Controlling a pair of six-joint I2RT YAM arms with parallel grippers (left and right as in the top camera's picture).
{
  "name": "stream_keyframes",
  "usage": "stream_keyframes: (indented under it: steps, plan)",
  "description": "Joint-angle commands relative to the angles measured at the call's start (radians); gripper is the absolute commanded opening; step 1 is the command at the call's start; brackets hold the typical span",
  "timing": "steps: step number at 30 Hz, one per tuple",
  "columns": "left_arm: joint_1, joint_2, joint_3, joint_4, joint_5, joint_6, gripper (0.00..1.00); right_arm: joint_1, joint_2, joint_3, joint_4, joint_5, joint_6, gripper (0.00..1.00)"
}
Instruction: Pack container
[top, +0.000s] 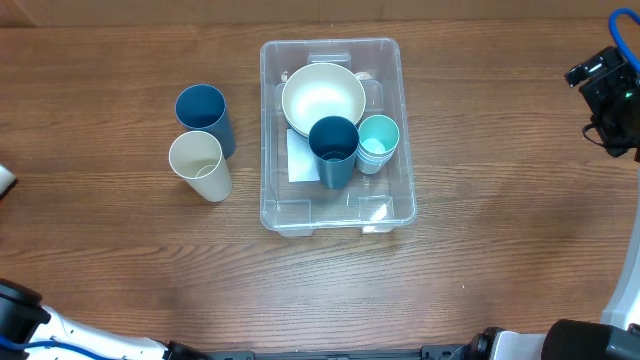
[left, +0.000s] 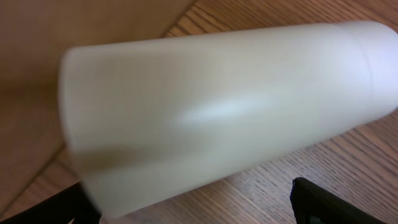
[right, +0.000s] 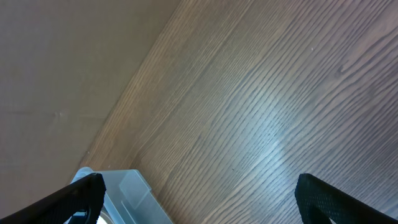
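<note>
The overhead view alone showed the whole layout. The container (top: 266, 120) sat in the middle of the wooden table (top: 480, 250). Inside it were a cream bowl (top: 322, 98) towards the far end, a dark blue cup (top: 334, 150) in front of the bowl, and a teal cup (top: 378, 142) just beside that cup. A white label (top: 298, 158) lay on the base. Left of the container and apart from it stood a second dark blue cup (top: 205, 115), with a cream cup (top: 198, 165) just beside it.

The right wrist view gave what the overhead could not. The right gripper (right: 199, 186) had its fingers spread wide with only bare table between them. One clear corner of the container (right: 127, 193) showed low in that view, just inside the left-hand fingertip. From above, the right gripper (top: 605, 95) hung at the far right edge of the table, well apart from the container.

The left wrist view was almost filled by a blurred cream cylinder (left: 224, 106) lying across the frame, above the dark fingertips of the left gripper (left: 186, 199). Those fingers were not yet pressing on it. The container did not show in that view. The overhead showed only the left arm (top: 60, 335) at the near left corner, far from the container
</note>
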Motion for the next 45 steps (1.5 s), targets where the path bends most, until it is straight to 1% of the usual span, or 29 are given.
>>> stream_keyframes:
  steps: [1,8,11,16,19,20,26,30,34,36,39,45]
  plan:
    - [-0.003,0.019,0.004,0.007,0.109,0.039,0.93,0.001,-0.017,0.003,0.002,-0.001,0.004,1.0]
    - [-0.032,0.019,0.004,0.005,0.135,0.057,0.91,0.001,-0.017,0.003,0.002,-0.001,0.004,1.0]
    - [-0.054,0.019,0.004,-0.013,0.163,0.104,0.9,0.001,-0.017,0.003,0.002,-0.001,0.004,1.0]
    - [-0.093,0.019,0.004,-0.016,0.169,0.117,0.88,0.001,-0.017,0.003,0.002,-0.001,0.004,1.0]
    - [-0.113,0.019,0.004,-0.015,0.168,0.116,0.82,0.001,-0.017,0.003,0.002,-0.001,0.004,1.0]
    - [-0.118,0.019,0.004,-0.013,0.168,0.116,0.82,0.001,-0.017,0.003,0.002,-0.001,0.004,1.0]
    - [-0.135,0.019,0.004,0.003,0.169,0.112,0.74,0.001,-0.017,0.003,0.002,-0.001,0.004,1.0]
    - [-0.146,0.019,0.004,0.019,0.169,0.091,0.73,0.001,-0.017,0.003,0.002,-0.001,0.004,1.0]
    - [-0.154,0.019,0.004,0.035,0.168,0.079,0.64,0.001,-0.017,0.003,0.002,-0.001,0.004,1.0]
    - [-0.154,0.019,0.004,0.043,0.169,0.065,0.63,0.001,-0.017,0.003,0.002,-0.001,0.004,1.0]
    - [-0.154,0.019,0.004,0.049,0.169,0.059,0.54,0.001,-0.017,0.003,0.002,-0.001,0.004,1.0]
    - [-0.154,0.019,0.004,0.054,0.168,0.051,0.41,0.001,-0.017,0.003,0.002,-0.001,0.004,1.0]
